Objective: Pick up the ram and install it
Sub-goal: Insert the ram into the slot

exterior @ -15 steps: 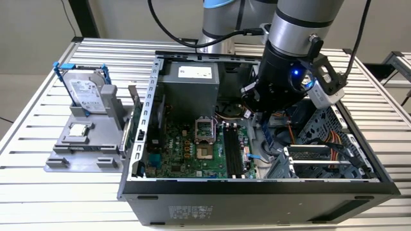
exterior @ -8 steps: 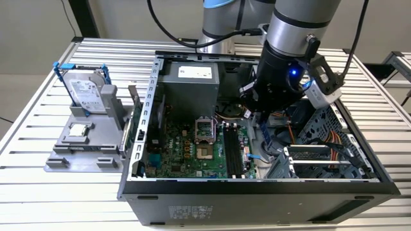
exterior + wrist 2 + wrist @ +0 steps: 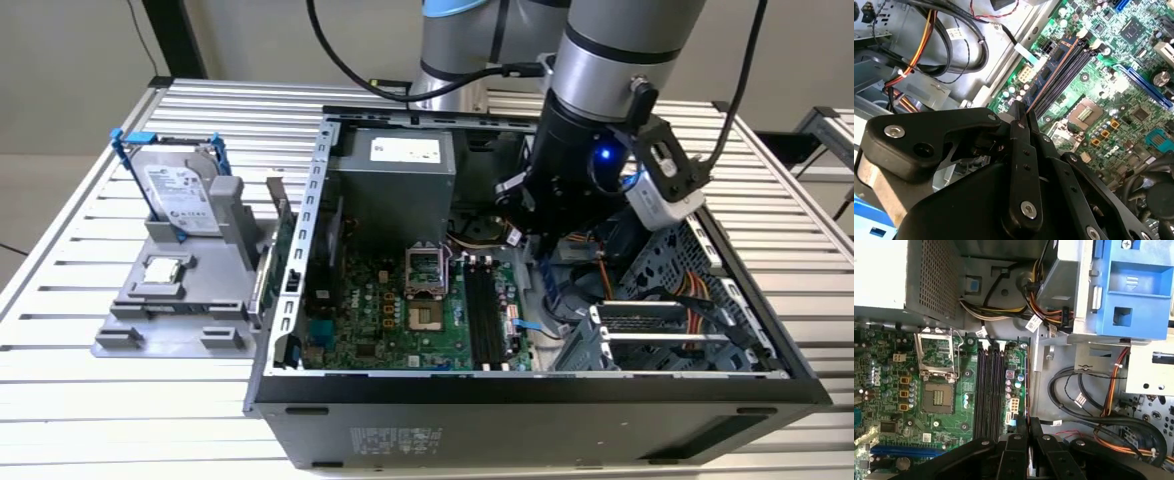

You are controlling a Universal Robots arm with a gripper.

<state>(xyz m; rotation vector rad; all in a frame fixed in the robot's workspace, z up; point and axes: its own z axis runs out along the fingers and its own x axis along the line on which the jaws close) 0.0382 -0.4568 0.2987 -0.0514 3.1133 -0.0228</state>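
A worktop point(image 3: 120, 400) of pale metal slats is carrying everything. An open computer case point(image 3: 534, 420) is lying on its side across the middle of it, its inside facing up. Just beside the case, toward the exterior view's left, a grey holder point(image 3: 167, 310) is sitting on the slats — a hard drive point(image 3: 180, 195) is standing upright in it and a small square chip point(image 3: 163, 268) is lying flat on it.

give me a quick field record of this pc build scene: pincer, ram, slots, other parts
pincer: inside the open case, apparently shut on the ram
ram: bluish stick reaching out from the pincer tips, parallel to the slots, not seated
slots: black, look empty
hard drive: upright in the grey fixture, on the exterior view's left
silver chip: flat on the fixture
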